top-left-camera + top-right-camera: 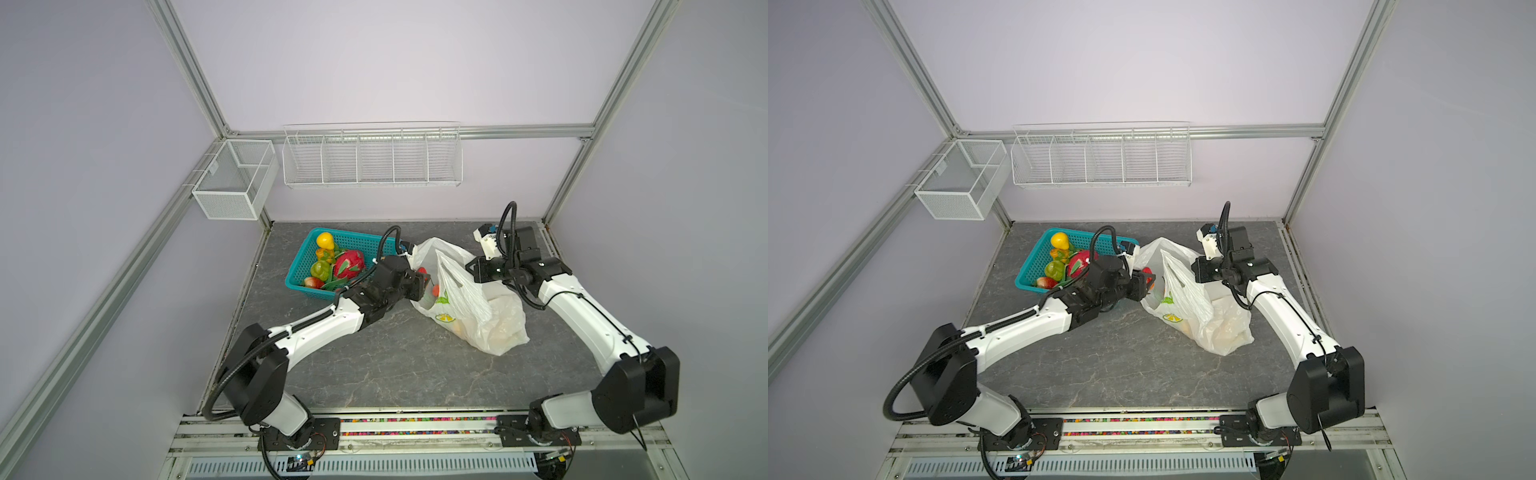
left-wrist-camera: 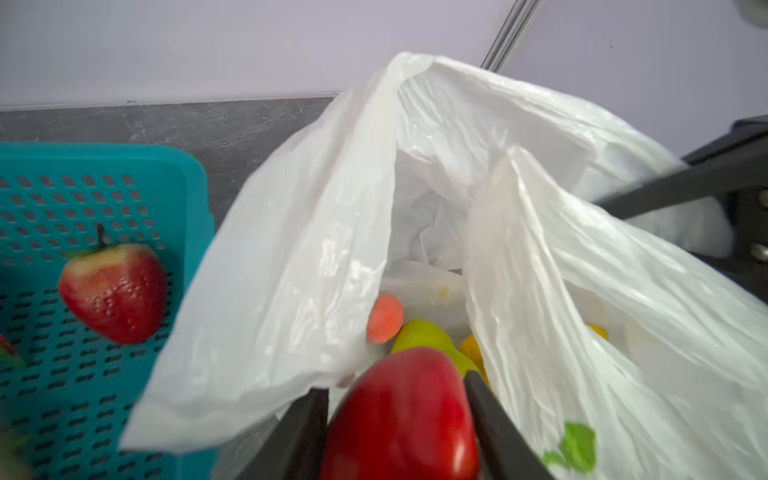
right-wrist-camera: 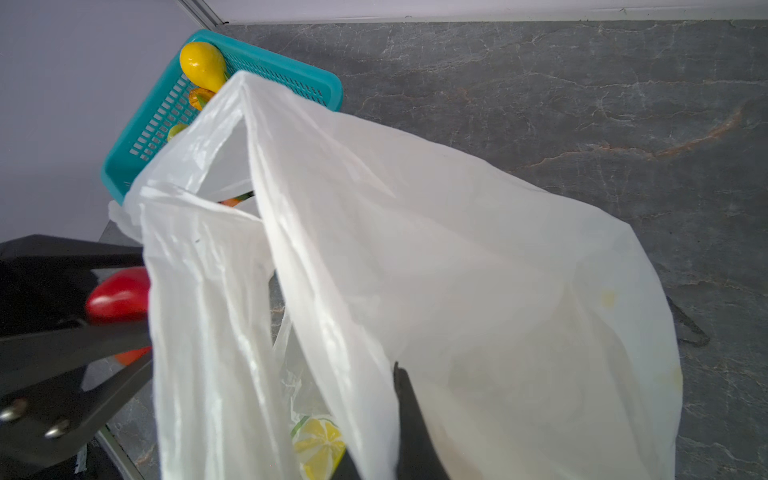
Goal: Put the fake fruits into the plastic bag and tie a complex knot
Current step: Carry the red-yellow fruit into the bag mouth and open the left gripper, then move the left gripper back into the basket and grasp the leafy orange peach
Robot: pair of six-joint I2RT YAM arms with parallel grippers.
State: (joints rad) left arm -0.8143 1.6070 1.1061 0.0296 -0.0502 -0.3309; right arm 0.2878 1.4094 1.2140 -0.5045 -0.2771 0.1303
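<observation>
The plastic bag (image 1: 478, 307) (image 1: 1208, 320) lies on the table with its mouth facing the left arm. My right gripper (image 1: 471, 270) (image 3: 384, 395) is shut on the bag's rim and holds the mouth up. My left gripper (image 1: 424, 284) (image 2: 395, 382) is shut on a red apple (image 2: 407, 415) (image 3: 120, 295) right at the opening. An orange piece (image 2: 384, 318) and a yellow-green fruit (image 2: 424, 336) lie inside the bag. More fake fruits sit in the teal basket (image 1: 303, 253): a pink dragon fruit (image 1: 349, 264), a yellow fruit (image 1: 325, 240) and a strawberry (image 2: 114, 291). No knot is in view.
The teal basket stands just left of the bag, partly under the left wrist. A white wire rack (image 1: 372, 158) hangs on the back wall and a mesh box (image 1: 235, 178) on the left wall. Bare grey tabletop (image 1: 395, 365) stretches in front of the bag.
</observation>
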